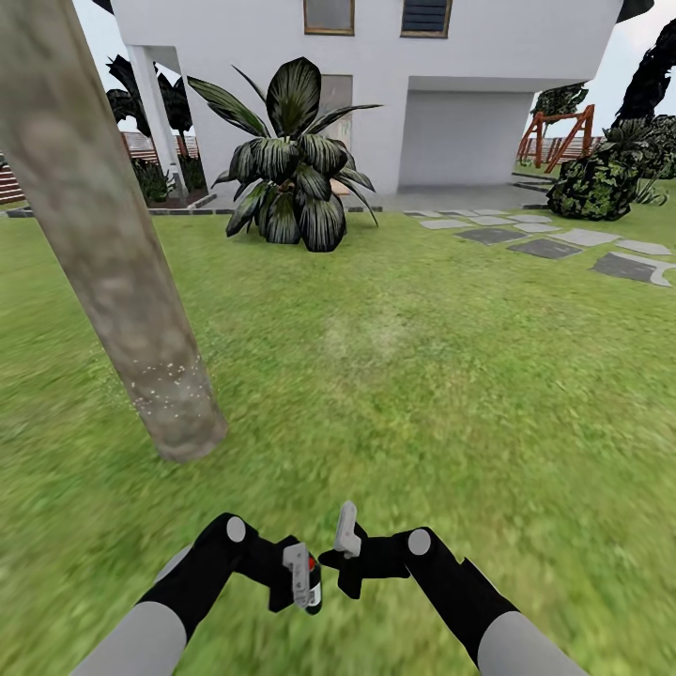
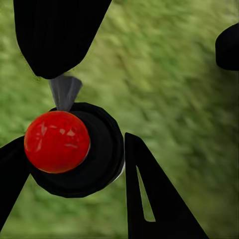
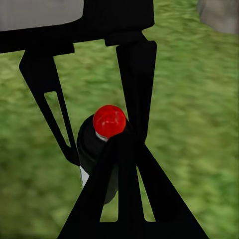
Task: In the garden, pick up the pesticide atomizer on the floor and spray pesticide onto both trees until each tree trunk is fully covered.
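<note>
Currently the left hand [image 1: 299, 575] is closed around the pesticide atomizer [image 1: 313, 587], a dark bottle with a red cap, held low in front of the body over the grass [image 1: 422, 376]. In the left wrist view the red cap [image 2: 57, 141] sits between the fingers [image 2: 149, 199]. The right hand [image 1: 345, 549] hovers just beside it, fingers closed; probably poised at the top to work the sprayer. One tree trunk [image 1: 113, 272] stands ahead on the left, with white pesticide specks [image 1: 164, 376] low down only. Judgement: coverage partial; bottle carried central so either hand can reach it.
</note>
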